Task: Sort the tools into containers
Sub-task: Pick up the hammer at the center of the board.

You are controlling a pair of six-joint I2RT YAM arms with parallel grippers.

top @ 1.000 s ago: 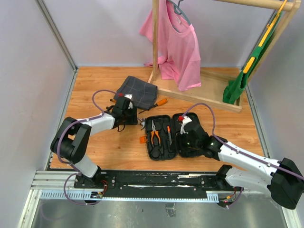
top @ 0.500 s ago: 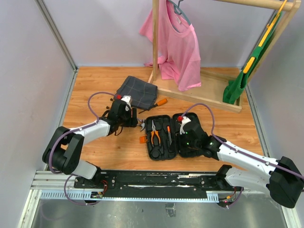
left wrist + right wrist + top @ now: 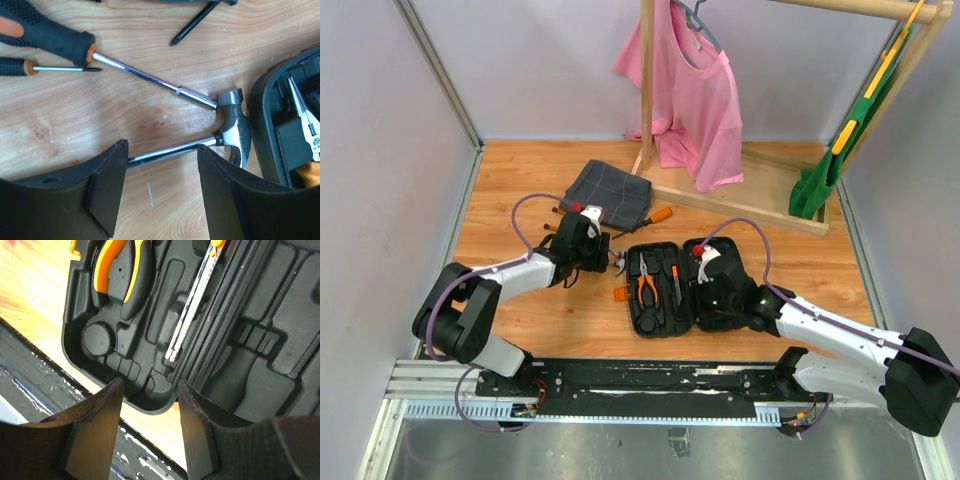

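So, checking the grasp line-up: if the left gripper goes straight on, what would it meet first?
Probably the shiny metal shaft of the steel-headed hammer, lying on the wooden table between the fingers of the open left gripper; depth is unclear.

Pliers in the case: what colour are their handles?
Orange and black; the right wrist view shows the pliers best.

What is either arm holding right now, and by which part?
Nothing. The left tool is open above the hammer, which lies on the table; the right tool hangs open over the case.
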